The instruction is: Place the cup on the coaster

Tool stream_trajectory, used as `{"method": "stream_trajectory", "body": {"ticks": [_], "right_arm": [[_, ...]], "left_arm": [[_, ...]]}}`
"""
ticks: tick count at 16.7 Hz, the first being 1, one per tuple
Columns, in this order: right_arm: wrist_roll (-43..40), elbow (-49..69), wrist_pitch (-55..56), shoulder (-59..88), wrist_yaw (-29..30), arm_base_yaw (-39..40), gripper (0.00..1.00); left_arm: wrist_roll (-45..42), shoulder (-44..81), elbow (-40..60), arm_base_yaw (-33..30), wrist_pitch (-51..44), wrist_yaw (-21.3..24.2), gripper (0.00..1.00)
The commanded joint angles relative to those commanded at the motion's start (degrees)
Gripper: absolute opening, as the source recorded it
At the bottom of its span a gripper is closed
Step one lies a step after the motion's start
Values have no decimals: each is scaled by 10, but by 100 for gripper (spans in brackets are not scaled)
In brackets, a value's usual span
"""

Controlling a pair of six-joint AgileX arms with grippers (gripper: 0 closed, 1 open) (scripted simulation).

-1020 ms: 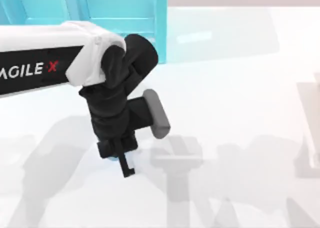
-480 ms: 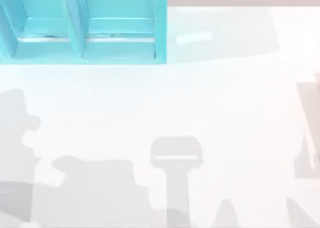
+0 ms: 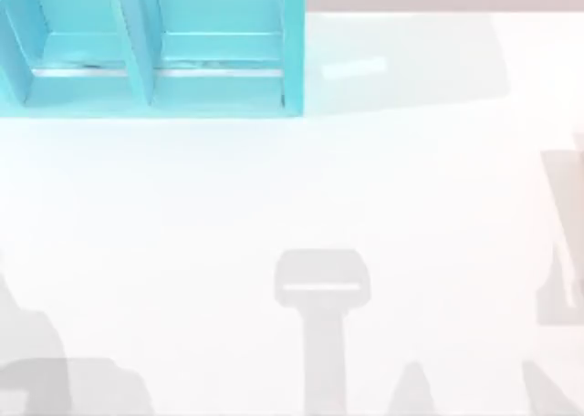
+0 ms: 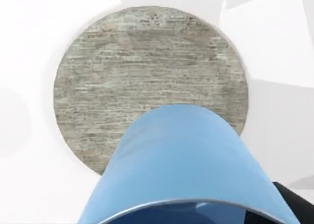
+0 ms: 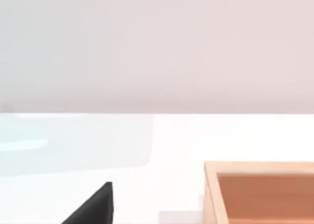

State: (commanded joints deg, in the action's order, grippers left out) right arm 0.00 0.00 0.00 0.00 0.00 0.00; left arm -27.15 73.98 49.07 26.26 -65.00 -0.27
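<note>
In the left wrist view the blue cup (image 4: 181,160) is close up, rim toward the camera, with its base over the near edge of the round grey coaster (image 4: 147,71) on the white table. I cannot tell whether the base touches the coaster. My left gripper (image 4: 196,220) is shut on the cup, and one dark finger (image 4: 296,207) shows against the cup's side. A dark part of my right gripper (image 5: 93,209) shows low over the table in the right wrist view.
A large turquoise shelf unit (image 3: 151,51) stands at the table's back left. In the right wrist view an open wooden box (image 5: 260,189) sits on the table near the right gripper. Arm shadows lie along the table's front edge.
The left arm, over the table's left middle a second ago, has left the top view. Its shadow has slid to the front left corner.
</note>
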Motion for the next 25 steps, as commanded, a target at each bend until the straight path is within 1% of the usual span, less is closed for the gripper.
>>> {"method": "stream_trajectory", "body": {"ticks": [5,7,12,17,25], "right_arm": [[0,0,0,0,0,0,100],[0,0,0,0,0,0,100],[0,0,0,0,0,0,100],[0,0,0,0,0,0,100],[0,0,0,0,0,0,100]], "left_arm": [[-6,8,-7,-1,11,0,0],[-11,22,-32,4,42,0,0],[-19,55,-93,21,158,0,0],[-26,66,-105,25,172,0,0],[-26,66,-105,25,172,0,60]]}}
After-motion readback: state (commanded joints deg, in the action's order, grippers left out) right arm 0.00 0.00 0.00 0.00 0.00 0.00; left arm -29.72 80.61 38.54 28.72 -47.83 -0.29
